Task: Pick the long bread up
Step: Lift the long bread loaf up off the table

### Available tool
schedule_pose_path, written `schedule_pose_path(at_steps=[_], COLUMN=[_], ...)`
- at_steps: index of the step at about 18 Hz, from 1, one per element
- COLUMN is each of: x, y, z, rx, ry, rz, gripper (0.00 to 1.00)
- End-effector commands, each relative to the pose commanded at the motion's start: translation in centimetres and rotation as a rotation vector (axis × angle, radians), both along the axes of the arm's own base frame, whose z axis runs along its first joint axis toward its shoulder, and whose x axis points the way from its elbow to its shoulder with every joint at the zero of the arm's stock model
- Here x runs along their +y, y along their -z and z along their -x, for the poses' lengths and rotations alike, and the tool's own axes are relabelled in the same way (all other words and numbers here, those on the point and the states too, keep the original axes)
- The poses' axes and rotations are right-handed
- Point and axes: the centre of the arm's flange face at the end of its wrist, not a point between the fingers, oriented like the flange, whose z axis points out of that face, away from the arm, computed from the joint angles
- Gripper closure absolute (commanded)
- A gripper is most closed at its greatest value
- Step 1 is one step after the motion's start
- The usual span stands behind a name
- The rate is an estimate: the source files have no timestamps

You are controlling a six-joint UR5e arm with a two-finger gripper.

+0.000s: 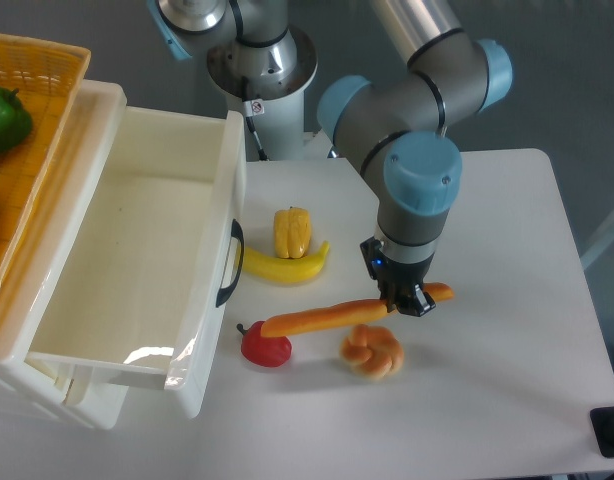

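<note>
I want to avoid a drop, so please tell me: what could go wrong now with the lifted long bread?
The gripper holds the long bread near its right end, far from the middle, so the long left part might slip or rotate. That left tip hangs over the red pepper and could knock it.

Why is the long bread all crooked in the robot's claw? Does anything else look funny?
The long bread looks crooked because the gripper has turned it while pinching it near its right end, not the middle, so the long left end reaches out over the red pepper. The white drawer also stands pulled open. Nothing looks spilled or broken.
</note>
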Motion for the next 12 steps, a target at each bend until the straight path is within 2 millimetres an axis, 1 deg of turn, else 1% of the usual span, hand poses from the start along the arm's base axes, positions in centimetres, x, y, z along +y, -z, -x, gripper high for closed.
schedule_pose_path(at_steps=[2, 3, 7, 9, 10, 12], x=[-0.35, -0.36, -0.29, -0.65, -0.82, -0.76], y=[-1.55, -1.77, -1.61, -1.31, -1.64, -1.57], z=[-0.42, -0.66, -1.02, -0.87, -0.95, -1.17], rx=[0.004, -0.004, -0.015, -0.028, -0.027, -0.029], ry=[-0.080, -0.102, -0.104, -0.109, -0.111, -0.108], rz=[-0.021, -0.023, -0.012, -0.002, -0.002, 0.001], gripper=[1.00, 1.00, 1.00, 1.00, 1.00, 1.00])
